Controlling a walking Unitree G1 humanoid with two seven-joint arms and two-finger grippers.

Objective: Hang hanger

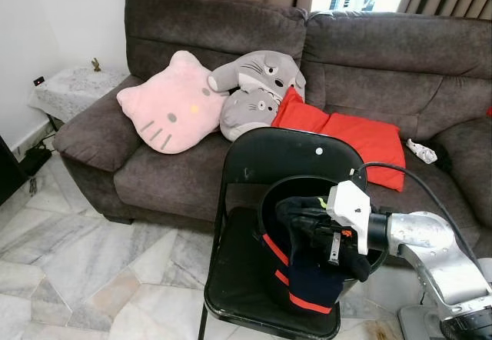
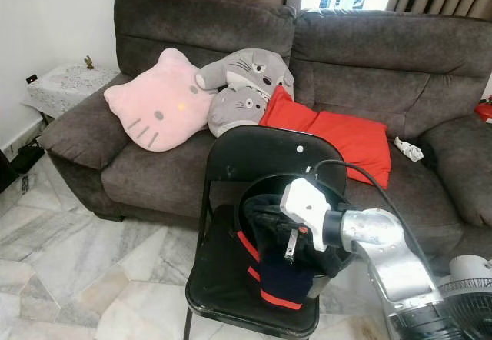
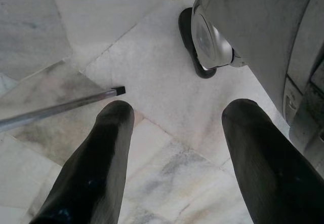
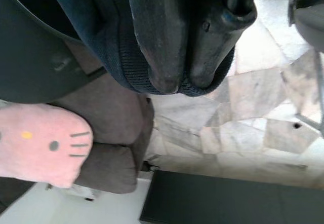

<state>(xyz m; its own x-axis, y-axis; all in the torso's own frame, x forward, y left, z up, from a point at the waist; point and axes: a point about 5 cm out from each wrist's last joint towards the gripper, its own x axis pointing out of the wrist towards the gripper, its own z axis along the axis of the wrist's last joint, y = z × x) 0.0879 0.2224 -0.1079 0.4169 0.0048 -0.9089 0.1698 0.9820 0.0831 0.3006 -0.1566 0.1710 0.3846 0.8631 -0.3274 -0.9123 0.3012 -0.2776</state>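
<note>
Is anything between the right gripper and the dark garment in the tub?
No. The right gripper is already pinched shut on the dark garment over the black tub on the folding chair.

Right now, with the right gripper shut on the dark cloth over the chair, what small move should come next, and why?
Probably a short lift straight up. The right gripper is shut on the navy garment, which spills over the rim of the black basket on the folding chair. Raising it should clear the rim. No hanger is visible yet. The left gripper hangs open over the floor.
</note>
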